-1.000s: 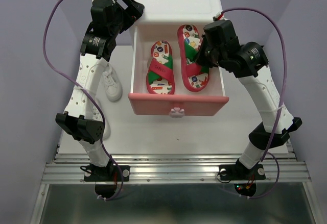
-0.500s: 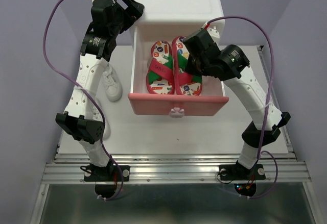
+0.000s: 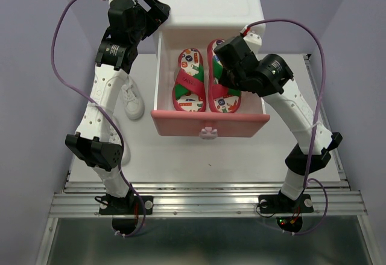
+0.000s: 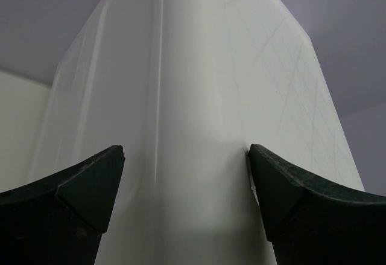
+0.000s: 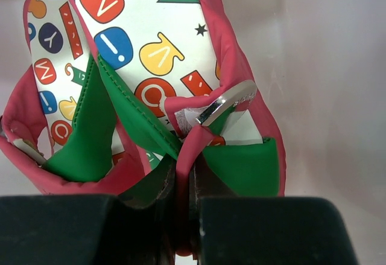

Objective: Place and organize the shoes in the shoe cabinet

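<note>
The white shoe cabinet (image 3: 208, 2) stands at the back with its darker pink drawer (image 3: 210, 124) pulled out. Two red flip-flops lie in the drawer side by side: the left one (image 3: 189, 79) and the right one (image 3: 223, 99). My right gripper (image 3: 224, 75) is shut on the red strap (image 5: 202, 138) of the right flip-flop, over the drawer. My left gripper (image 3: 158, 12) is open, its jaws straddling the cabinet's left corner (image 4: 181, 126). A white sneaker (image 3: 131, 99) lies on the table left of the drawer, partly behind my left arm.
A second white sneaker (image 3: 114, 139) shows partly under my left arm. The drawer's bunny knob (image 3: 208, 133) faces the near edge. The table's white surface (image 3: 205, 156) runs in front of the drawer.
My right gripper carried the right flip-flop leftward within the drawer, bringing it close beside the left flip-flop. The left arm has not moved.
</note>
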